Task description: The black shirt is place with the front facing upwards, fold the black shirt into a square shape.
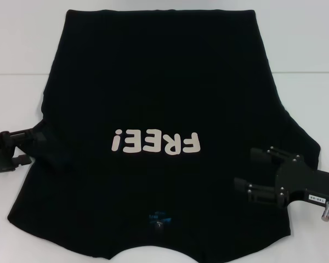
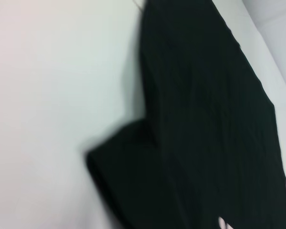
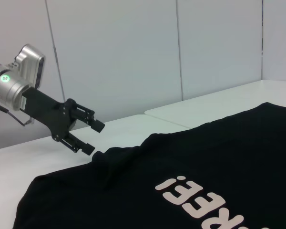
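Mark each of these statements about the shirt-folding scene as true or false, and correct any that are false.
1. The black shirt lies spread on the table with its lettering facing up. True.
2. The left gripper is clamped on the shirt's hem, lifting it high. False: its jaws are open, and it sits at the edge of the shirt's sleeve with nothing lifted.
3. The right gripper is over the shirt, jaws open. True.
4. The shirt has already been folded into a square. False: it still lies flat and unfolded, sleeves out to the sides.
5. The blue neck label is at the end of the shirt nearer the robot. True.
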{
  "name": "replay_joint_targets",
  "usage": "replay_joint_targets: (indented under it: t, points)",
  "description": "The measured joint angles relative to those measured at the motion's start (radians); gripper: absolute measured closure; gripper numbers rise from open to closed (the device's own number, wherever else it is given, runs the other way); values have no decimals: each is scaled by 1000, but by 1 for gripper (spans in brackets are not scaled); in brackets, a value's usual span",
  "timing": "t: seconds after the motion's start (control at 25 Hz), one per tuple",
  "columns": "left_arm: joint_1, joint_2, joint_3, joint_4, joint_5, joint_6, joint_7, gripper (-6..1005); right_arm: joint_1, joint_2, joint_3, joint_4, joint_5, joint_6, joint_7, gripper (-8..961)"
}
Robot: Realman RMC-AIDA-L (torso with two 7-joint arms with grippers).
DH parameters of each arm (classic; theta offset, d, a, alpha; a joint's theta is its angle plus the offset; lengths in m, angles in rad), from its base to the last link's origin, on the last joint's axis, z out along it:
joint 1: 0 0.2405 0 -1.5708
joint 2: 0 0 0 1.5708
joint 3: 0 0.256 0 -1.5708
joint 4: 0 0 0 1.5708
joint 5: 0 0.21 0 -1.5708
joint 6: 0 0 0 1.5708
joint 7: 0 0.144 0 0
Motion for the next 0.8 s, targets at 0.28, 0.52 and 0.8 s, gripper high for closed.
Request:
replay_joint_targets:
  t: [0.28, 0.52, 0.8]
  points:
    - [0, -3, 3, -23, 0, -46, -8, 190, -1, 0, 0, 0, 0, 0, 0, 38]
    - [-12, -2, 8, -65, 0, -71, -12, 190, 0, 1, 0, 0, 0, 0, 0, 38]
    - [-26, -10, 11, -89, 0, -111, -13, 191, 0, 0, 0, 0, 0, -2, 0, 38]
